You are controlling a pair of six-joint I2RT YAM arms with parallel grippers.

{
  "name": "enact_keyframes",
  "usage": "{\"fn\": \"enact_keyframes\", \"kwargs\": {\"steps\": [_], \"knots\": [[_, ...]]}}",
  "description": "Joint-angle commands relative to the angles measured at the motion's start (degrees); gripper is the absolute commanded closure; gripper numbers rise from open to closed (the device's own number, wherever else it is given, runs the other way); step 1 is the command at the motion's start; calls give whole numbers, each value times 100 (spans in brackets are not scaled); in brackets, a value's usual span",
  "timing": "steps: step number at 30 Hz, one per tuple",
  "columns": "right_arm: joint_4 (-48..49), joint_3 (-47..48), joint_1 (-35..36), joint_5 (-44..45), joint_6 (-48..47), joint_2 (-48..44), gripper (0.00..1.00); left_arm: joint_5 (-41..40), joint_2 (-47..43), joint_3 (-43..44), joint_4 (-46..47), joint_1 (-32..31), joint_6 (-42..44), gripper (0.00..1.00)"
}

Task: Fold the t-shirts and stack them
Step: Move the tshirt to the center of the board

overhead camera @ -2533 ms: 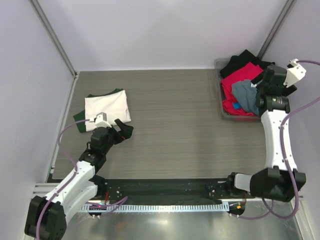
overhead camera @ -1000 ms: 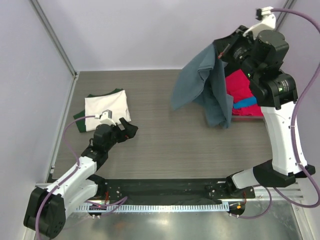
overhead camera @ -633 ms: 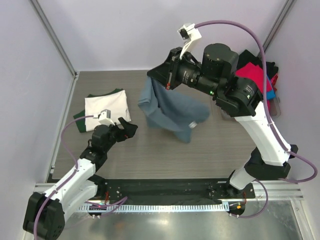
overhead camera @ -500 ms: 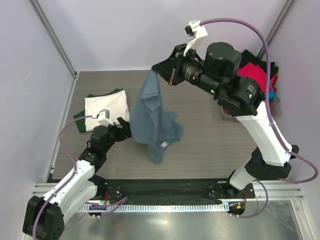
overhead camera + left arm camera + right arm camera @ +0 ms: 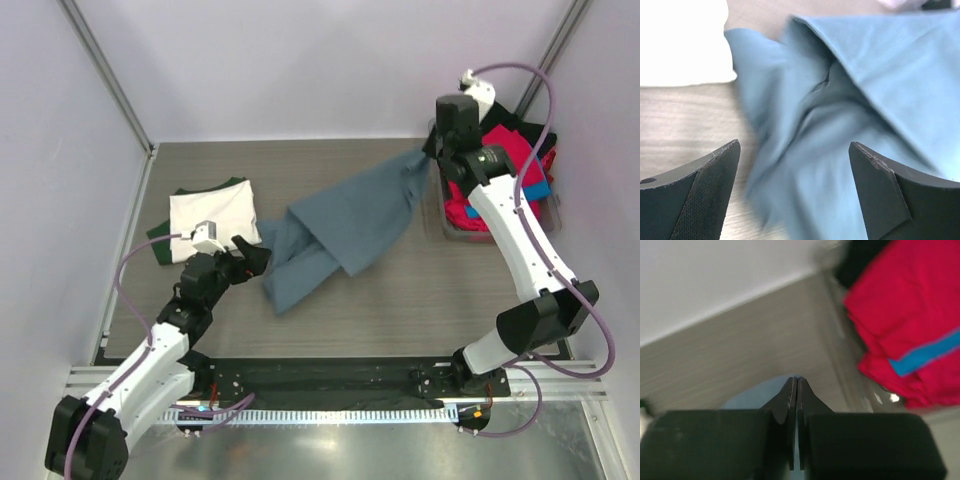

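Through the right wrist camera everything smears: my right hand is pinched closed, and only 1 blurred sliver of the slate blue-grey shirt shows beside its tips. From above, those tips show left of the wrist, at that shirt's far corner. Left of that shirt, the dark green shirt shows only edges under the cream-white shirt. The left wrist camera blurs the slate cloth nearest it.
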Motion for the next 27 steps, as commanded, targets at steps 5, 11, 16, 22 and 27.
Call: {"fn": "enact_keyframes", "kwargs": {"steps": [5,11,16,22,27], "knots": [[1179,-2086,-333,1497,199,-1180,10,-175,587,316,-110,-30,122,10],[1365,-2844,-167,-551,14,-1524,8,-588,1544,842,-514,-21,122,7],[1708,-3459,692,-940,-319,-1129,14,-755,2547,1842,-1041,-21,-202,8],[2033,-3495,1143,-965,-382,-5,23,-1115,4292,3100,-1577,-12,-327,14],[2280,-3355,1161,-1386,-505,759,29,-1486,5614,4410,-2298,539,-10,20]]}}
